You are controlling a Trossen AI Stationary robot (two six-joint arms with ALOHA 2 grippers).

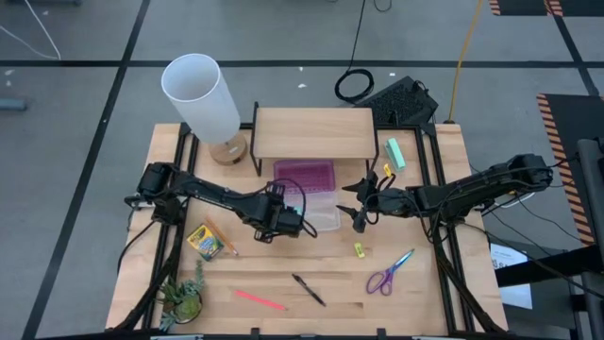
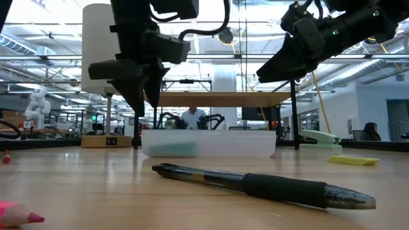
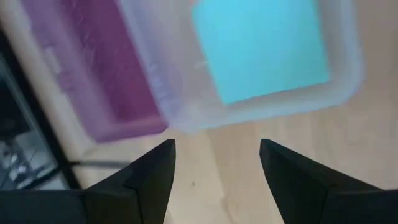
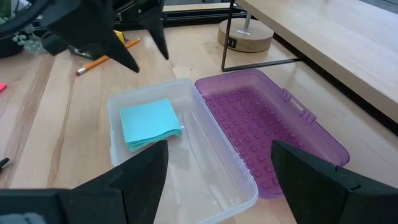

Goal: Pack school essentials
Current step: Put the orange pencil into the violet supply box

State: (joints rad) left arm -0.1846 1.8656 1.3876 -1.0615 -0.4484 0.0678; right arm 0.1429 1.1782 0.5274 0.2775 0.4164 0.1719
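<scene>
While the clear case point(image 1: 319, 212) sits open in front of the shelf point(image 1: 316, 133), its purple lid point(image 1: 304, 175) folded back toward that shelf so the tray stays free for loading, you have only the light-blue note pad point(image 4: 148, 123) packed, lying flat at the case's left end. Left of the case, the crayon box point(image 1: 202, 240) waits beside a pencil point(image 1: 225, 245), and your left gripper point(image 3: 214, 167) hovers over the case's left edge, fingers spread and empty. In front of the case lie the pink stick point(image 1: 259, 300), black pen point(image 1: 308, 289) and small yellow piece point(image 1: 360, 249). Your right gripper point(image 1: 358, 210) hangs open and empty over the case's right end; the purple-and-blue scissors point(image 1: 389, 273) lie beyond, to the case's front right.
</scene>
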